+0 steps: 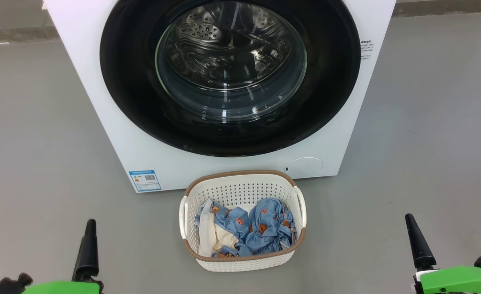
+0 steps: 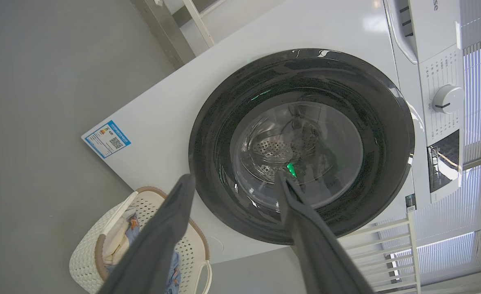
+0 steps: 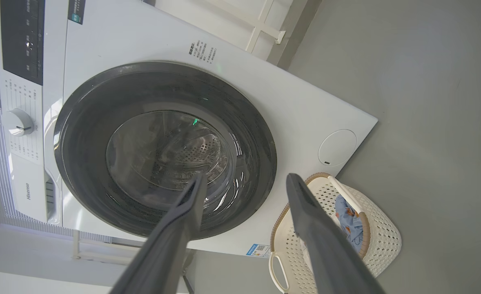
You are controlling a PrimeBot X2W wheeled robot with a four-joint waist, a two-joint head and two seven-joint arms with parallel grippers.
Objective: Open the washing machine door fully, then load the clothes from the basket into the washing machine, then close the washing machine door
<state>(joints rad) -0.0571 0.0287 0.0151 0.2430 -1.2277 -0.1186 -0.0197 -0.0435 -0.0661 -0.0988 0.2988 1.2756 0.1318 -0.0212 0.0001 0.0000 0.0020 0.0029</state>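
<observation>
Glossy black round washing machine door point(image 1: 126, 81) closed.
Your left gripper point(image 2: 234, 176) and right gripper point(image 3: 247, 176) are spread wide, holding nothing; light blue printed clothes point(image 1: 261, 228) lie in the cream perforated basket point(image 1: 240, 174) before it.

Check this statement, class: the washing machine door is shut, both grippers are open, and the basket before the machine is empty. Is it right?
No. The basket is not empty: the head view shows the clothes lying in it. The washing machine door is shut, and the left gripper and right gripper are open.
</observation>
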